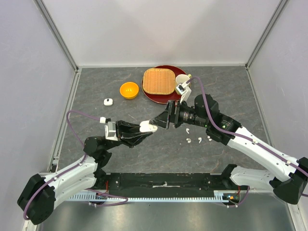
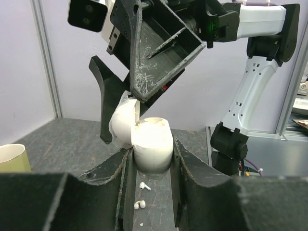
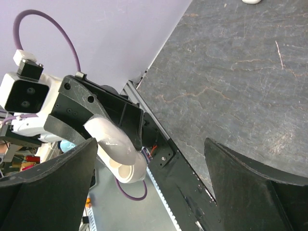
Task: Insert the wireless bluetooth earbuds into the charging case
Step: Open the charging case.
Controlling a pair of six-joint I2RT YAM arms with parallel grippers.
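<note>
Case aloft, earbuds loose on the tabletop

Left claw [image 2: 151, 162] is clamped tight on the glossy white rounded plastic charging case [image 2: 153, 137], holding it clear of the table, mouth upward and domed lid [image 2: 121, 122] tipped back. Right claw [image 1: 158, 120] is spread as wide as it goes and holds nothing. One of its dark fingers [image 2: 109, 103] sits right by that lid; touching or just shy, I can't call it from here.

Now the key bit: the tiny white comma-shaped earbuds [image 1: 198, 140] lie on the grey stone-look tabletop [image 1: 144, 159]. They are off to the right of the held case and below it, close under the right arm's wrist. So the right claw is plainly the nearer one, and my read is that it must drop down and draw back toward its own arm to reach them.

Which way does each stem point? Too small to tell from overhead, and the left wrist view catches only two, down between its own fingers. I can't make out the case's sockets in any view.
</note>
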